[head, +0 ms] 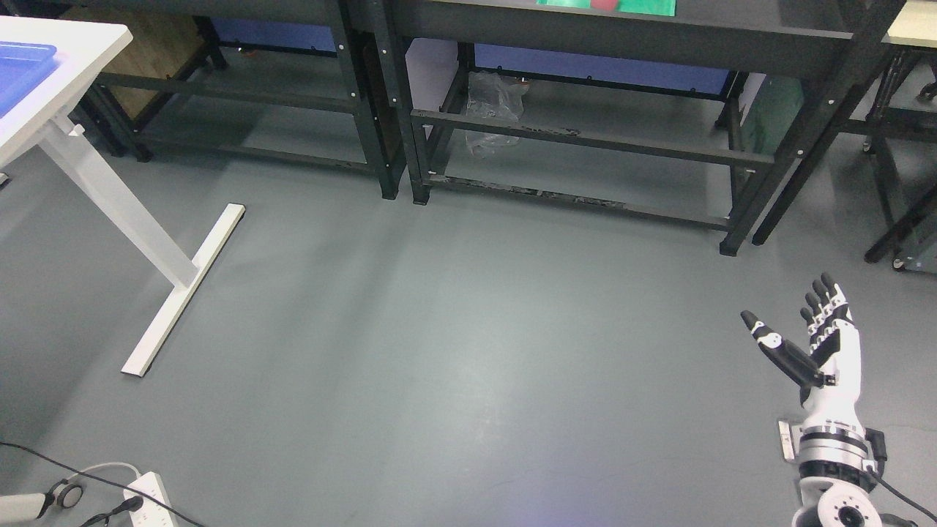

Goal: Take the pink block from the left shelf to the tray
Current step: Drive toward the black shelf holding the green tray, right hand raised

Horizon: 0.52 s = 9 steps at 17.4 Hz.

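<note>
My right hand (794, 311) rises from the lower right over the grey floor, fingers straight and thumb spread, holding nothing. On the dark shelf (585, 33) along the top edge lies a green mat (644, 6) with a small reddish-pink block (604, 4) on it, cut off by the frame. A blue tray (22, 66) rests on the white table (69, 80) at the upper left. My hand is far from both the block and the tray. The left arm does not show.
The white table's leg and foot (183, 285) reach across the floor at left. Dark shelf frames (381, 110) line the back, with a clear plastic bag (494, 102) underneath. A power strip and cables (146, 501) lie at the bottom left.
</note>
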Motion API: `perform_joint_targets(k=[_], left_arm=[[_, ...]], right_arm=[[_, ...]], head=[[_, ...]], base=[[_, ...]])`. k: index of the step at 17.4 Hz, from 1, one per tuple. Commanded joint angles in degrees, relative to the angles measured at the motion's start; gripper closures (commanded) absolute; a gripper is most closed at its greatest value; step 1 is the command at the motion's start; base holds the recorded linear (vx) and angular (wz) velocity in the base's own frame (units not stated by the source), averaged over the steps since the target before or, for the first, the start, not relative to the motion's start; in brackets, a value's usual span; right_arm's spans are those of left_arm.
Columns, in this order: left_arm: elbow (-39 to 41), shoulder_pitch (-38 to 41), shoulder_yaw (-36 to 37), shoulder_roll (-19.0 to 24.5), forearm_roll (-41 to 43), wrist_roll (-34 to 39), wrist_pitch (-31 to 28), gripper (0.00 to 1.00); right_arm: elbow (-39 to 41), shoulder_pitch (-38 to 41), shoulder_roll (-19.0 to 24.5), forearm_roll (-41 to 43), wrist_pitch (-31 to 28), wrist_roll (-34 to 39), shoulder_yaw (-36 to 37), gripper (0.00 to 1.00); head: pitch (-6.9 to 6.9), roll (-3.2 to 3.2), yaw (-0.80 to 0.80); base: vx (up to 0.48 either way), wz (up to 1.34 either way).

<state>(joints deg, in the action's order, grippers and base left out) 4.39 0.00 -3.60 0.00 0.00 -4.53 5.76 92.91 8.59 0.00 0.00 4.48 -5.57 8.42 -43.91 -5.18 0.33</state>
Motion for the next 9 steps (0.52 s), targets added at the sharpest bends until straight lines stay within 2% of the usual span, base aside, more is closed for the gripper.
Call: perform_joint_targets(k=[1, 3, 5, 6, 7, 9], left_arm=[[0.0, 0.53, 0.0, 1.0, 0.09, -0.04, 0.05, 0.0], [0.0, 0.53, 0.0, 1.0, 0.09, -0.04, 0.05, 0.0], [0.0, 0.53, 0.0, 1.0, 0.09, -0.04, 0.05, 0.0], [0.0, 0.53, 0.0, 1.0, 0.09, -0.04, 0.05, 0.0], [0.0, 0.53, 0.0, 1.0, 0.09, -0.04, 0.05, 0.0], [0.0, 0.53, 0.0, 1.0, 0.09, -0.04, -0.04, 0.0]], right_arm=[[-0.01, 0.02, -1.0, 1.32, 2.38, 0.03, 2.74, 0.0], [0.08, -0.42, -1.0, 0.19, 2.55, 0.03, 2.65, 0.0], [0.16, -0.77, -1.0, -5.93, 2.29, -0.66, 2.56, 0.01], [0.16, -0.94, -1.0, -11.37, 1.77, -1.89, 2.39, 0.02], [0.6, -1.38, -1.0, -22.82, -1.37, -5.21, 2.13, 0.09], [1.92, -2.26, -1.0, -37.12, -7.53, -7.7, 1.34, 0.09]], head=[[0.0, 0.0, 0.0], [0.0, 0.0, 0.0], [0.0, 0.0, 0.0], [0.0, 0.0, 0.0], [0.0, 0.0, 0.0], [0.0, 0.0, 0.0]], base=[[0.0, 0.0], [0.018, -0.02], [0.028, -0.05], [0.035, -0.06], [0.066, -0.09], [0.072, -0.11]])
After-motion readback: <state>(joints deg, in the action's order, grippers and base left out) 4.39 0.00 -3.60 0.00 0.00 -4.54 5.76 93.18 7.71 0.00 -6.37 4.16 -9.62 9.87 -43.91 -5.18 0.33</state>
